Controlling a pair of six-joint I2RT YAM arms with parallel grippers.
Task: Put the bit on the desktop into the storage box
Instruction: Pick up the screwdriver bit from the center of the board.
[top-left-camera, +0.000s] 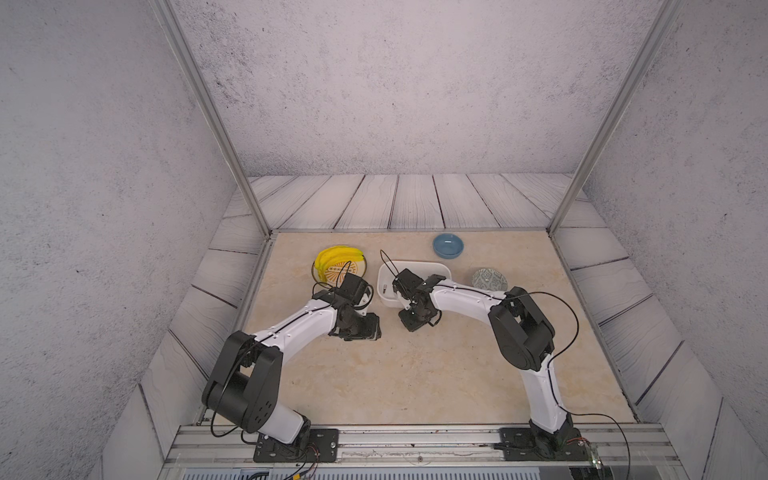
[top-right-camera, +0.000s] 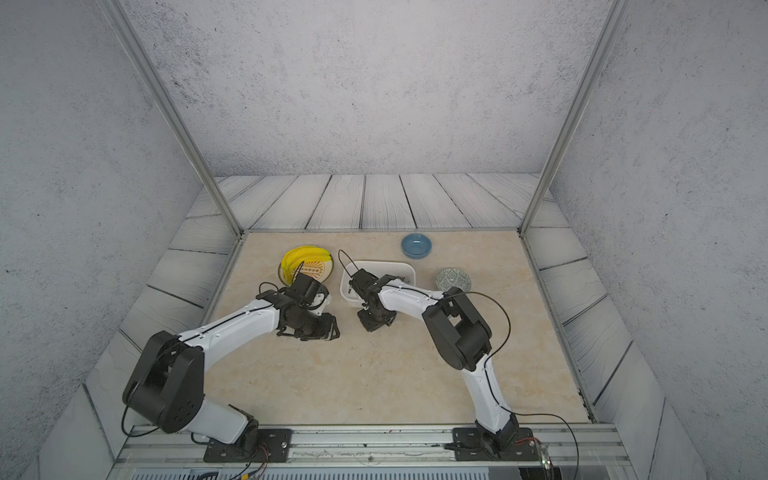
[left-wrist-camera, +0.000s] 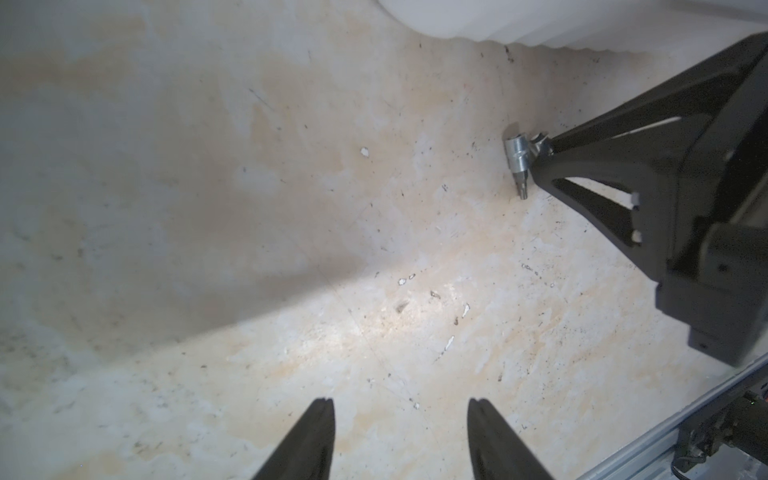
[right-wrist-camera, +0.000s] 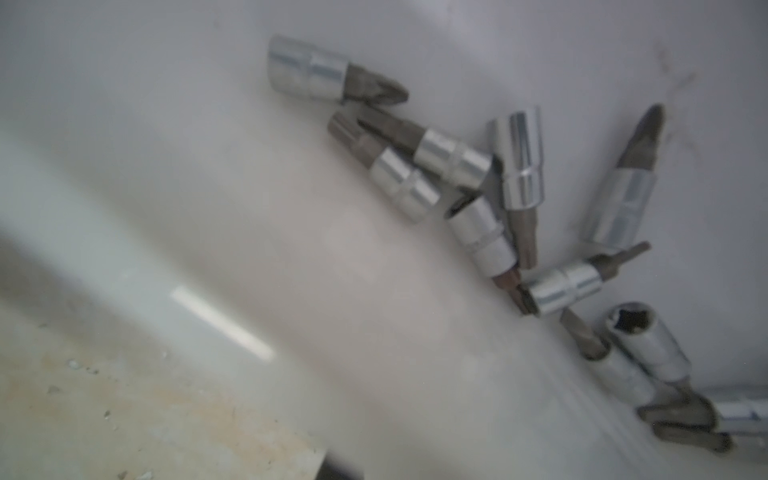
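In both top views my right fingers (top-left-camera: 413, 320) point down at the desk (top-left-camera: 415, 374) just at the near side of the storage box (top-left-camera: 415, 264). My left fingers (top-left-camera: 368, 328) are low over the desk beside them, apart. A blue bowl (top-left-camera: 448, 245) and a patterned bowl (top-left-camera: 490, 279) sit beyond and to the right of the box, and a plate of bananas (top-left-camera: 361, 266) sits to its left.

From the left wrist, my left fingers stand half apart with nothing between them, only bare desk. Across from them the right fingers are pinched together on the silver end of the bit (left-wrist-camera: 517, 156). Its dark tip touches the desk, close to the box's wall.

From the right wrist the picture is blurred. The box holds a heap of other bits (right-wrist-camera: 457, 162) along one wall, and a strip of desk shows beside it.
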